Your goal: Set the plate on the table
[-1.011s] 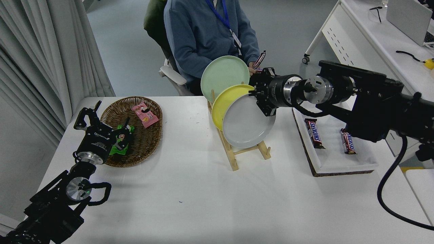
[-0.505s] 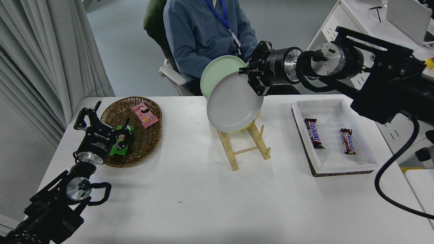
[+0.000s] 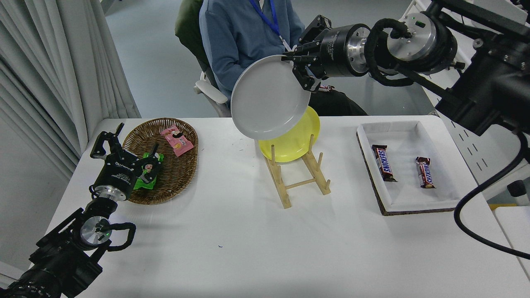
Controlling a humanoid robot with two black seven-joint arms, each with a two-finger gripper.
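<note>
The light grey plate (image 3: 267,99) hangs tilted in the air, high above the wooden rack (image 3: 297,174) and in front of the yellow plate (image 3: 296,138). My right gripper (image 3: 299,68) is shut on the grey plate's upper right rim. The pale green plate is hidden behind the grey one. The white table (image 3: 265,244) lies below. My left gripper (image 3: 124,142) is parked at the lower left, over the edge of a wicker basket, fingers apart and empty.
A wicker basket (image 3: 165,136) with snack packets stands at the left. A white tray (image 3: 408,198) with two chocolate bars stands at the right. A person in a blue top (image 3: 244,37) sits at the far side, behind the plates.
My right gripper has lifted the grey plate up out of the rack and carried it up and to the left. The yellow plate now shows in the rack. The left arm has not moved.
</note>
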